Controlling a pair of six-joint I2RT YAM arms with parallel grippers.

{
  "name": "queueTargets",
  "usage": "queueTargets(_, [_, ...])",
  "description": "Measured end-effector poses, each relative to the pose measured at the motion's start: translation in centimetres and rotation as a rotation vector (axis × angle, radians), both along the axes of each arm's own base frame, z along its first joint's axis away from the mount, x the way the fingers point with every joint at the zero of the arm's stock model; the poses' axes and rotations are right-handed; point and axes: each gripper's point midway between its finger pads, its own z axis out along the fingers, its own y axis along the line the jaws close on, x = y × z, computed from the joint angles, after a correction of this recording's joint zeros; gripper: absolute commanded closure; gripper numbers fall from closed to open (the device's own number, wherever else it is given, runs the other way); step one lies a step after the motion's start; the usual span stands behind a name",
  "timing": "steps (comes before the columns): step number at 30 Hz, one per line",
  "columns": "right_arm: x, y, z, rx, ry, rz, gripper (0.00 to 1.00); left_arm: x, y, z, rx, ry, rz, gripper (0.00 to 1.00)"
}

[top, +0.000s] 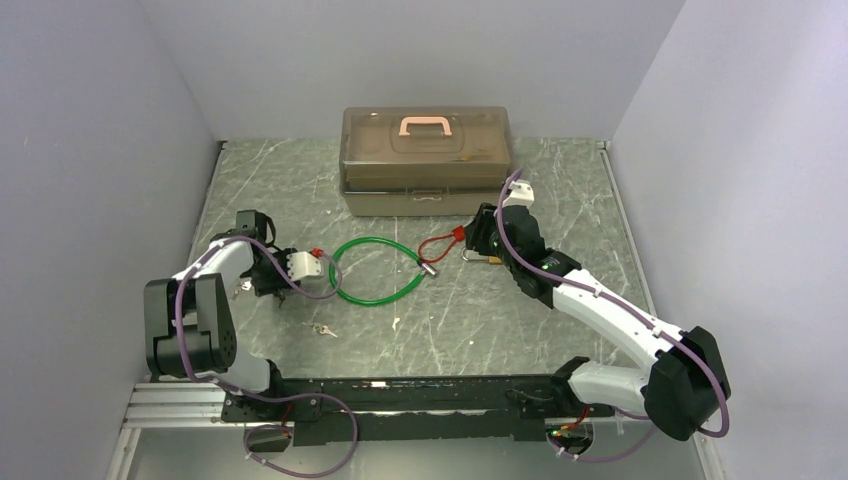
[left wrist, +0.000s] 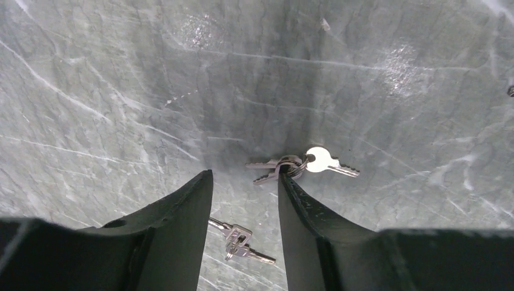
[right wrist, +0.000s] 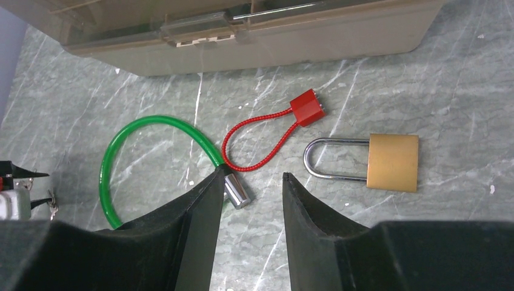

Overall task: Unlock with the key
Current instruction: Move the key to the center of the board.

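tiny flat silver-grey metal key [left wrist: 321, 160] lies on the grey marbled table [left wrist: 121, 91], left side, just beside a fingertip of the left gripper [left wrist: 245, 179], fingers half apart, empty. right gripper [right wrist: 253, 176], likewise parted and empty, overlooks the brass padlock [right wrist: 393, 162].

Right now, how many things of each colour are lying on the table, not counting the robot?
Green: 1, the cable
Red: 1, the wire tag
Gold: 1, the padlock
Silver: 3, the key bunches
Brown: 1, the box
Total: 7
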Motion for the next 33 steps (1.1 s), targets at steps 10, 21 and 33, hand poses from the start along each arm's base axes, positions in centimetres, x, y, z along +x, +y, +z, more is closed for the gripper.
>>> queueTargets(10, [0.0,0.0,0.0,-0.001,-0.001,-0.002,0.60,-2.0,-4.5,-0.2,-0.020,0.009,-0.124,0.59])
queueTargets(21, [0.0,-0.6,0.8,0.001,-0.023,-0.025,0.60,-8.2,-13.5,-0.5,-0.179,0.132,-0.280,0.59])
queueTargets(33, [-0.5,-2.0,1.5,-0.022,-0.035,-0.065,0.60,-9.8,-25.0,-0.2,-0.258,0.302,-0.390,0.51])
